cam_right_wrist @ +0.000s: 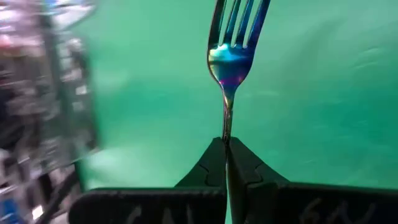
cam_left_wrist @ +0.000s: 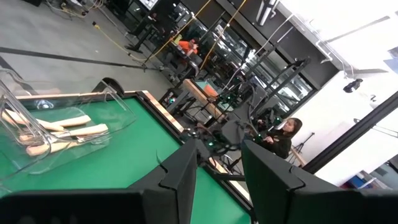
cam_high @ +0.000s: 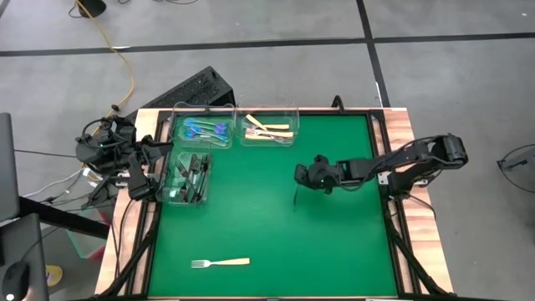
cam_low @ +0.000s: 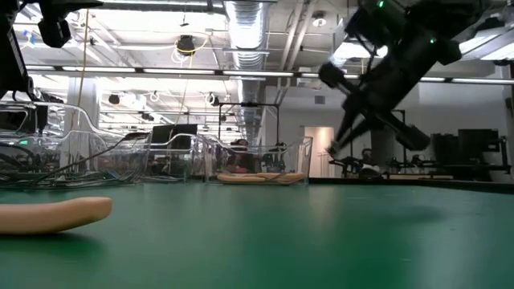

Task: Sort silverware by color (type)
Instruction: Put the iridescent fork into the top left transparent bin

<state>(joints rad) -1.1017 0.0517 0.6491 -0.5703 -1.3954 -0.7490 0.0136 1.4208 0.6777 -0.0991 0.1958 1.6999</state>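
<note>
While clamped shut on the neck end of the handle of a blue-iridescent fork, logged the right gripper above the middle of the table, clear of the green surface, with the tines pointed away from the fingers.

Judged the hold slender (thin metal between the pads). Feared a swivel or a slide-out under any quick swing, and so a drop short onto the table.

Took the likely destination to be the clear bin of blue forks at the far left corner. Found it crowded closely by the bin of tan forks along the far edge and the bin of dark forks along the left edge. Reckoned a wrong-bin release possible through small misaim, or tines snagged on a bin wall through early lowering.

Entered the left gripper at the left edge beside the dark-fork bin, fingers apart and empty. Considered it a possible obstacle to the delivery.

Listed one tan-handled fork flat by the near edge, leftward, unsorted.
</note>
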